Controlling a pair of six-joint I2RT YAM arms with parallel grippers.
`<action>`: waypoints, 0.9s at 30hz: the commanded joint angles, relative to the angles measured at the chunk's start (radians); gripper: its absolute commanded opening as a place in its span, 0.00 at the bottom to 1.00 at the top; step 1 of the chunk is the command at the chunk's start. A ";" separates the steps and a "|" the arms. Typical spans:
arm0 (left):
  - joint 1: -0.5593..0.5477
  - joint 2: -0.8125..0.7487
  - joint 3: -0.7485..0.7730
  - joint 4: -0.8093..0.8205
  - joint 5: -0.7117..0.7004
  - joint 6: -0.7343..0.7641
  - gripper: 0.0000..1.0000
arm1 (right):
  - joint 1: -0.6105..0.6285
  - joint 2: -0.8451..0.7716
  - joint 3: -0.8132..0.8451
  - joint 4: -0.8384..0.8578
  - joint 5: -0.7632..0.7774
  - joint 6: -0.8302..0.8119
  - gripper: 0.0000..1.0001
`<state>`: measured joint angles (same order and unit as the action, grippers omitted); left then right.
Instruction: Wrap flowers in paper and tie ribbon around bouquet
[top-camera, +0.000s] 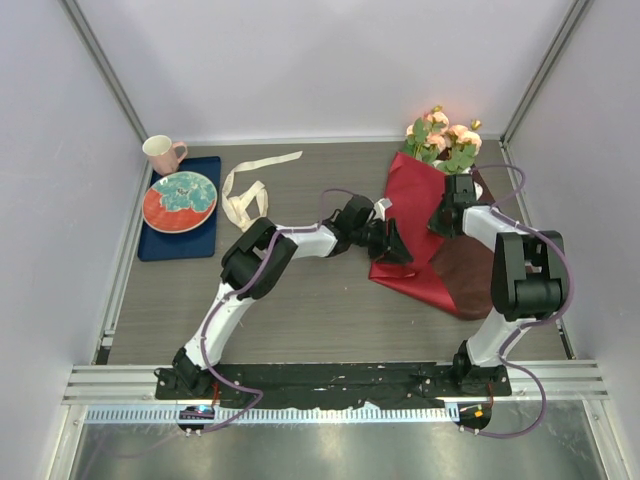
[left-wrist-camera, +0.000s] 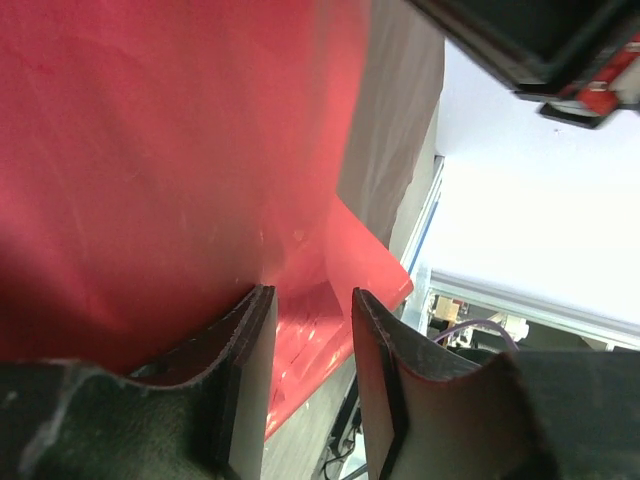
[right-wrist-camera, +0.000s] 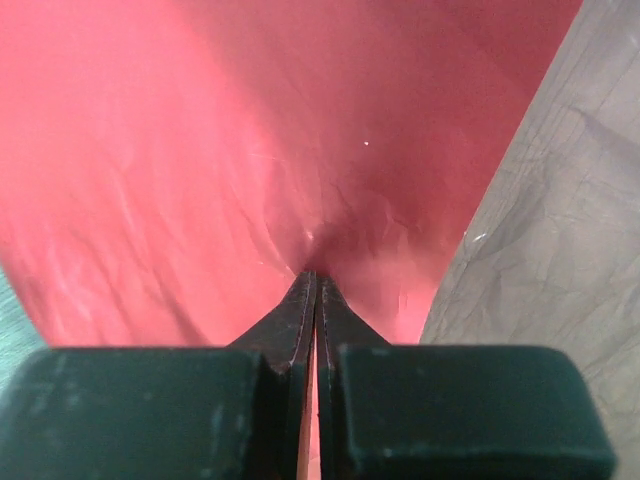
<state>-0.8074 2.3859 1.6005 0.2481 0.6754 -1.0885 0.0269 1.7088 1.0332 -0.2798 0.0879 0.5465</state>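
Note:
The red paper (top-camera: 408, 195) lies at the right of the table, folded over the stems of the flowers (top-camera: 443, 140), whose pink-peach heads stick out at its far end. My right gripper (top-camera: 445, 222) is shut on a fold of the paper (right-wrist-camera: 250, 130), a thin sliver of it pinched between the jaws at the gripper's tip (right-wrist-camera: 315, 275). At the sheet's left edge my left gripper (top-camera: 398, 250) is open, and its tips (left-wrist-camera: 312, 292) straddle the paper's edge, with red paper (left-wrist-camera: 150, 150) between them. The cream ribbon (top-camera: 243, 195) lies loose at centre left.
A dark blue tray (top-camera: 160, 245) at the left holds a red and teal plate (top-camera: 180, 200). A pink mug (top-camera: 162, 153) stands at the tray's far end. White walls close in the table on three sides.

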 joint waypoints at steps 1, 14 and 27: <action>-0.006 -0.077 0.004 -0.023 0.023 0.012 0.39 | 0.004 0.011 -0.024 0.088 -0.020 -0.028 0.01; 0.002 -0.076 -0.019 -0.099 0.007 0.073 0.39 | 0.064 0.118 -0.022 0.192 -0.171 0.023 0.00; 0.017 -0.137 -0.059 -0.132 0.053 0.119 0.43 | 0.047 -0.256 -0.082 -0.156 -0.072 -0.005 0.48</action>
<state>-0.7898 2.3421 1.5490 0.1551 0.6918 -1.0054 0.0818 1.6577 1.0019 -0.3145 -0.0124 0.5499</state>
